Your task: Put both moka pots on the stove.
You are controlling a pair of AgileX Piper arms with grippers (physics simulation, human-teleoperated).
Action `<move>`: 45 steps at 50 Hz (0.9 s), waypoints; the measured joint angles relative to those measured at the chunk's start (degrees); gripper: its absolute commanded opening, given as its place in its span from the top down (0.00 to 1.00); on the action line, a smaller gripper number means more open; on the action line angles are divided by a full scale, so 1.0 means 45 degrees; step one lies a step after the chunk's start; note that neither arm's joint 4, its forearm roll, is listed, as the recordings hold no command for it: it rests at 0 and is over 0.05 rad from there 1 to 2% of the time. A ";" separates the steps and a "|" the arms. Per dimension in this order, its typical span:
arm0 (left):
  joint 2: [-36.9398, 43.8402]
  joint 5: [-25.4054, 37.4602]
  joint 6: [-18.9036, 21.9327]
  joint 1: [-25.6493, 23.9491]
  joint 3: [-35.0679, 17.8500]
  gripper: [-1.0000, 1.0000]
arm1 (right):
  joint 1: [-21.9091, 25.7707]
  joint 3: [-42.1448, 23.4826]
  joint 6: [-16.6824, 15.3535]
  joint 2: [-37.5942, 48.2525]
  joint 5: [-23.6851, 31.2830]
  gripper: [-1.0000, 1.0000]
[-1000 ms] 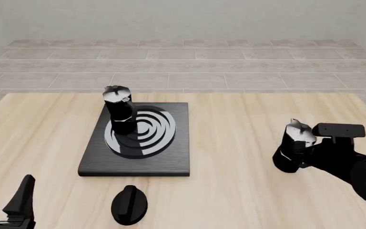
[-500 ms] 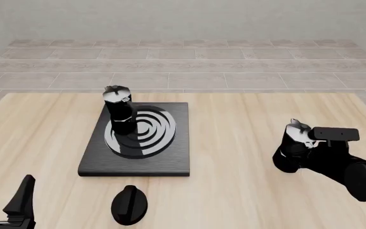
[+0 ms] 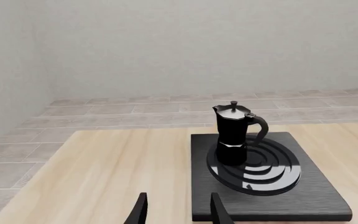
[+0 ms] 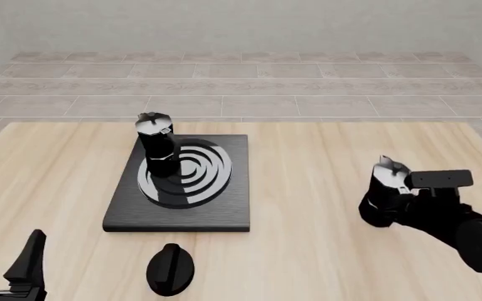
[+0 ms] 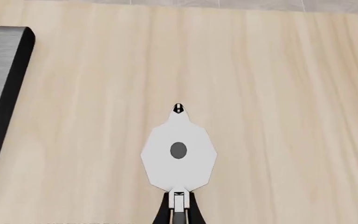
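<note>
1. Where stuff is: one moka pot (image 4: pixel 155 145) is already upright on the stove (image 4: pixel 224 213), on the far-left part of the silver rings. The second moka pot (image 4: pixel 385 199) sits on the bare desk (image 4: pixel 308 251) over on the right, well apart from the stove, w/ the right end effector (image 4: pixel 404 204) right up against it
2. Handling, imo: rigid faceted body, waisted in the middle, so it shouldn't squash or flex. Prob light-ish but top-heavy-ish w/ that shiny lid + knob, and the smooth facets look slippery. Tips easy if you bump it high up
3. Where to grab: handle or the narrow waist is the best bet. Right wrist view looks straight down on the lid (image 5: pixel 178 158) w/ the handle (image 5: pixel 177 211) toward the cam, so looks like it's going for the handle side
4. Orientation: long axis is vertical on both pots, both standing. Desk pot: spout tip (image 5: pixel 177 108) points away from the arm, roughly twd the back wall, handle back at the arm. Stove pot: handle (image 3: pixel 260 129) sticks out to the right
5. End effector states: right one, can't tell if it's clamped on or just around the handle, fingers are hidden behind the pot. Left end effector (image 3: pixel 175 212) is parked near-left, fingers spread apart, holding nothing
</note>
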 measured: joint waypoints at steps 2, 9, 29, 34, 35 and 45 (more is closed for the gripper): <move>0.0000 -0.0002 0.0002 0.0000 0.0002 0.00 | 0.0030 -0.0015 -0.0046 -0.0118 0.0062 1.00; 0.0000 -0.0006 0.0009 0.0000 0.0006 0.00 | 0.0140 -0.0128 -0.0201 -0.0597 0.0328 1.00; -0.0002 -0.0018 0.0033 -0.0005 0.0016 0.00 | 0.0777 -0.0774 -0.0404 -0.1479 0.0936 1.00; -0.0003 -0.0023 0.0036 -0.0006 0.0022 0.00 | 0.1074 -0.1047 -0.0411 -0.1405 0.0981 1.00; -0.0003 -0.0024 0.0036 -0.0006 0.0023 0.00 | 0.1143 -0.1111 -0.0413 -0.1382 0.0994 1.00; -0.0002 -0.0018 0.0070 -0.0018 0.0020 0.00 | 0.1977 -0.1913 -0.0466 -0.0934 0.1130 1.00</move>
